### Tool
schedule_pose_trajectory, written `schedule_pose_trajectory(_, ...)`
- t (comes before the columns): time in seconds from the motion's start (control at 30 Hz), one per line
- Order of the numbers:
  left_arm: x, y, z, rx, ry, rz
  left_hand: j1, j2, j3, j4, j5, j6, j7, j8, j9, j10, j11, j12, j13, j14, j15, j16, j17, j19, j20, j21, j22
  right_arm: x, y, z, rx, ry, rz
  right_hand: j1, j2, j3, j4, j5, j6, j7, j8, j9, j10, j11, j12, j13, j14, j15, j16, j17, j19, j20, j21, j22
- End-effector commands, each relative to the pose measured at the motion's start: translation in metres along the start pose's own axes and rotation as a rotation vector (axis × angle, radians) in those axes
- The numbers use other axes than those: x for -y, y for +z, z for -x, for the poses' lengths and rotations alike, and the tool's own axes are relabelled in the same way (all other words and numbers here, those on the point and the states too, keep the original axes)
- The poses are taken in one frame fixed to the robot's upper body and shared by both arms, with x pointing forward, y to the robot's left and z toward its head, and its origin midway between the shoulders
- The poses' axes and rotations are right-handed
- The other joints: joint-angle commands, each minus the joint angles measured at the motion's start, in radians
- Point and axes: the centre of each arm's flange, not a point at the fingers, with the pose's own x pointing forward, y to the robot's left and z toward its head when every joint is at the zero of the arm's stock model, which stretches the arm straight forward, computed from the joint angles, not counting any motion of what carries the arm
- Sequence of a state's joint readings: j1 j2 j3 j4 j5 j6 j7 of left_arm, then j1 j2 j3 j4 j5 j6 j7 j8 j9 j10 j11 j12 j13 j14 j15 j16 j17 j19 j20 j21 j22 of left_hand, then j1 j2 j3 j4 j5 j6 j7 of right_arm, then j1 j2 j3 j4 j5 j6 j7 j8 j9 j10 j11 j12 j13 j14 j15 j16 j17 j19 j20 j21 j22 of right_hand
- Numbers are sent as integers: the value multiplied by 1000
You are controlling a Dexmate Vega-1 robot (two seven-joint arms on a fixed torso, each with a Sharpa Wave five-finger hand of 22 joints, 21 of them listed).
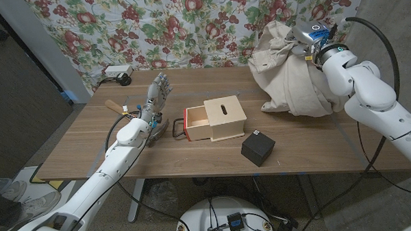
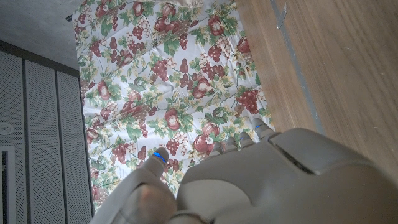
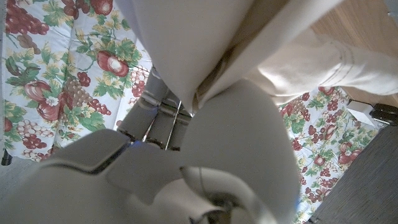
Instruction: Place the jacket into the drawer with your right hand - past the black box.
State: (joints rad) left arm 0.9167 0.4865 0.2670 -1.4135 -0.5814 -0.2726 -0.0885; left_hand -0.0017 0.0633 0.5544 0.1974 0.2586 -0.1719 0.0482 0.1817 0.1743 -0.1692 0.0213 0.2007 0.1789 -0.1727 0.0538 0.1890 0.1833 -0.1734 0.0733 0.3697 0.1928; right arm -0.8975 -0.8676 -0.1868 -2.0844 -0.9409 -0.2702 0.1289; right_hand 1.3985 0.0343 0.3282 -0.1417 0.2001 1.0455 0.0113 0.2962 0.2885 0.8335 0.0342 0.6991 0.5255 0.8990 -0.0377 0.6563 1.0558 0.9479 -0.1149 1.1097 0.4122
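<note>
A beige jacket (image 1: 290, 75) hangs bunched at the table's far right, its lower folds resting on the wood. My right hand (image 1: 311, 38) grips it near the top, and in the right wrist view the cloth (image 3: 261, 56) drapes over my fingers (image 3: 155, 112). A small wooden box with an open, red-edged drawer (image 1: 197, 121) stands mid-table, the drawer pulled out toward the left. A black box (image 1: 258, 147) sits in front of it to the right. My left hand (image 1: 152, 98) stands on the left of the table, fingers apart, holding nothing.
A wooden-handled tool (image 1: 116, 107) lies beside my left arm. A white power strip with a black plug (image 1: 117, 72) sits at the far left edge. A fruit-print curtain (image 1: 189, 27) hangs behind the table (image 1: 193, 160).
</note>
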Motion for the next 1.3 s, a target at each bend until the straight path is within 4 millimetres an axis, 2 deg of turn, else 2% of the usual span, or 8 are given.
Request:
schedule_pose_trajectory(0.03,-2,-1,0,-3,-1,0,1,127,4,0,-2,-127,-2,3,4,-133,6,1,6,-128,5,2,2,-19,2,-2,4,14,10,-4,33,-35,-1,105,95,-4,4,7,44,33,8,5,5,0,3,6,96,-169,-2,5,-27,-112,8,1)
schedule_pose_trajectory(1.3,-9,0,-1,7,8,5,2,127,5,0,-2,-127,-2,3,4,-133,5,1,5,-127,4,2,2,-18,1,-5,4,56,44,-10,152,-149,-23,111,95,-12,6,12,47,29,1,16,13,1,-9,15,103,-169,-18,25,-39,-113,33,-21)
